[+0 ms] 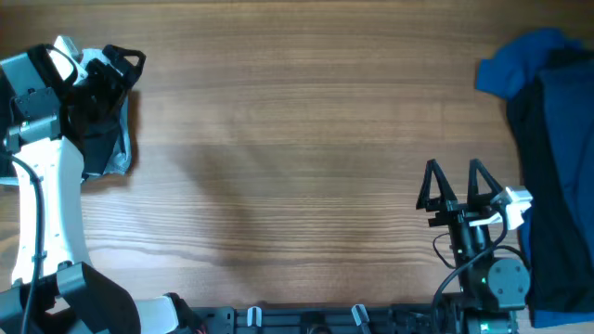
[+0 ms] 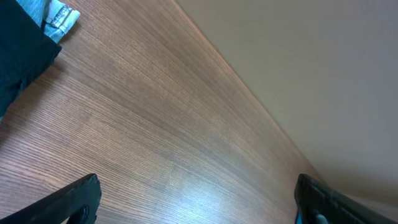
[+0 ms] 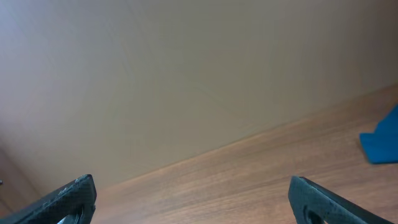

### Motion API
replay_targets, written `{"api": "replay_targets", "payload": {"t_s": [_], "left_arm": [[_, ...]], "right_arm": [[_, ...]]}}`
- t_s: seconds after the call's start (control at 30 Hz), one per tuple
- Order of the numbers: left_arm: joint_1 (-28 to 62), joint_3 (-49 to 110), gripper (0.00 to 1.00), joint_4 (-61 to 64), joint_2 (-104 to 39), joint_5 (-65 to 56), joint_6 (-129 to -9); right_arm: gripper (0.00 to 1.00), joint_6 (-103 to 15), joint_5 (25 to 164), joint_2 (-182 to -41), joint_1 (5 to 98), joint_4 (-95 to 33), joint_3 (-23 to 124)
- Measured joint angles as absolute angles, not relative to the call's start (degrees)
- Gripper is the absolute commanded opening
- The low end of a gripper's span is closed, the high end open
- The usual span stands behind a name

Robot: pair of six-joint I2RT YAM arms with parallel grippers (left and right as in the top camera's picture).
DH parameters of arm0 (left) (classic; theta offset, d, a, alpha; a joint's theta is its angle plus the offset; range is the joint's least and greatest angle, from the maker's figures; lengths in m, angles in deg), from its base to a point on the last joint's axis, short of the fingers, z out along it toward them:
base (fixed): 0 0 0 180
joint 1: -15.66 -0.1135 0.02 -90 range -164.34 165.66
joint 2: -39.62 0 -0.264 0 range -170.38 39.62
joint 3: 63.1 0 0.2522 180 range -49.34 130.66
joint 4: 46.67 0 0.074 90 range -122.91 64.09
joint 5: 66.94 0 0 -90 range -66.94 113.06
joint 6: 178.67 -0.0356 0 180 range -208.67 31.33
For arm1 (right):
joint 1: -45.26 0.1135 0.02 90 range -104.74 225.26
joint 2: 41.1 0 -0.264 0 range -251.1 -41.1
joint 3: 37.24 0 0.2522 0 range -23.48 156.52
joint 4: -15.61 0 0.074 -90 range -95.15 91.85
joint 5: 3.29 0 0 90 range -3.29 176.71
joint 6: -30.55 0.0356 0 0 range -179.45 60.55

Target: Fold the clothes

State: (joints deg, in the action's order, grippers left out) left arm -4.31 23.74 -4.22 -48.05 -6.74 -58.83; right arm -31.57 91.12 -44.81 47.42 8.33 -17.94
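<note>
Both pairs of jaws stand spread wide and empty, the right gripper [image 1: 455, 172] over the bare table [image 1: 297, 139] near a dark navy garment [image 1: 557, 186] touching a royal-blue garment [image 1: 524, 60], the left gripper [image 2: 198, 190] near a black garment [image 2: 18, 56] with light-blue denim [image 2: 59, 18] against it.

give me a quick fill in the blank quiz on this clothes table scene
1. The royal-blue garment lies on the robot's ____ side of the table.
2. The left gripper and right gripper both stand ____, holding nothing.
3. Beside the dark garment, the denim is light-____.
Missing words: right; open; blue.
</note>
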Motion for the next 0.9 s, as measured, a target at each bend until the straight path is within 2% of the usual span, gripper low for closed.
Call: {"api": "replay_targets", "payload": {"t_s": [0.33,0.53,0.9], "left_arm": [[-4.3,23.7,1.00,-4.2,-48.1,-6.7,-58.8],[-4.3,23.7,1.00,-4.2,-48.1,-6.7,-58.8],[-4.3,23.7,1.00,-4.2,-48.1,-6.7,-58.8]], "right_arm": [[1.00,-32.9,91.1,-42.1,47.4,8.5,-22.9],[1.00,-43.0,91.8,-42.0,47.4,2.0,-23.1],[1.00,-44.0,91.8,-42.0,47.4,2.1,-23.1]]}}
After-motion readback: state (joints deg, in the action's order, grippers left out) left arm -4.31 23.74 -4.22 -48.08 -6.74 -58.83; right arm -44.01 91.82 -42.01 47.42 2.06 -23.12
